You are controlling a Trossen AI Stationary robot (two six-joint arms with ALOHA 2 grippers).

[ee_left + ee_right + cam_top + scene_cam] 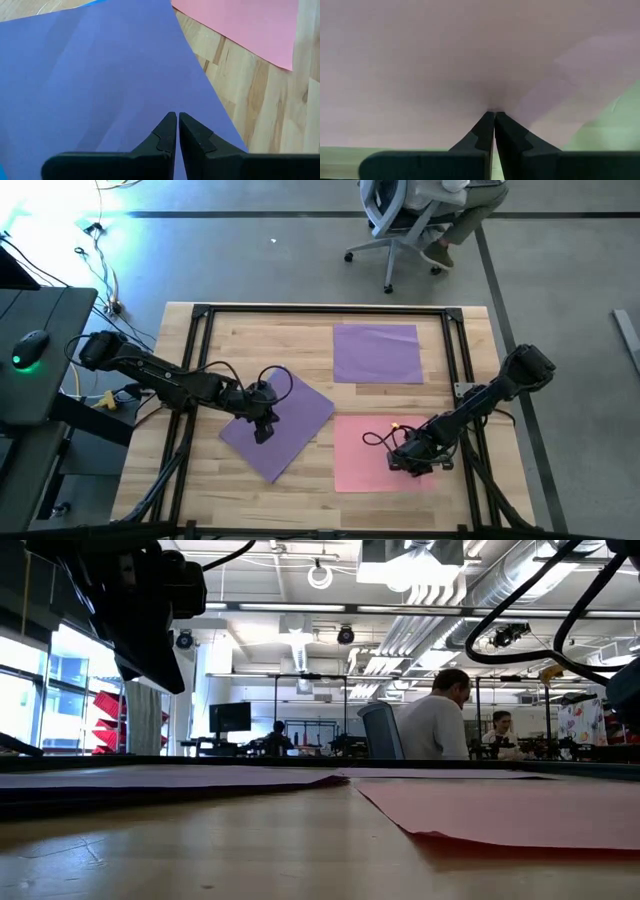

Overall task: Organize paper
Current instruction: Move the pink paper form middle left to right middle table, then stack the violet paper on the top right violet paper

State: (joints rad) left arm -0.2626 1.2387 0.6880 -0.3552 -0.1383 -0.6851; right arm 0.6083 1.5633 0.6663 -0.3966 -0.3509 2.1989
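Three sheets of paper lie flat on the wooden table. A purple sheet [375, 353] is at the far right. A periwinkle sheet [290, 420] lies skewed near the middle, with a blue edge [95, 3] showing beneath it. A pink sheet [360, 455] lies at the near right. My left gripper [263, 432] [177, 116] is shut and hangs above the periwinkle sheet [100, 75]; the low view shows it [165, 660] well clear of the table. My right gripper [415, 463] [494, 112] is shut, with its tips down on the pink sheet [470, 60]. My right gripper rests its shut fingertips on the pink sheet's top face [485, 100], toward the sheet's right near part. The fingers come steeply from above, slanting down. The sheet lies flat on the table under them.
A black frame [320, 310] runs around the work area on the table. Bare wood [260, 345] lies at the far left. Beyond the far edge, a person sits on an office chair [395, 220].
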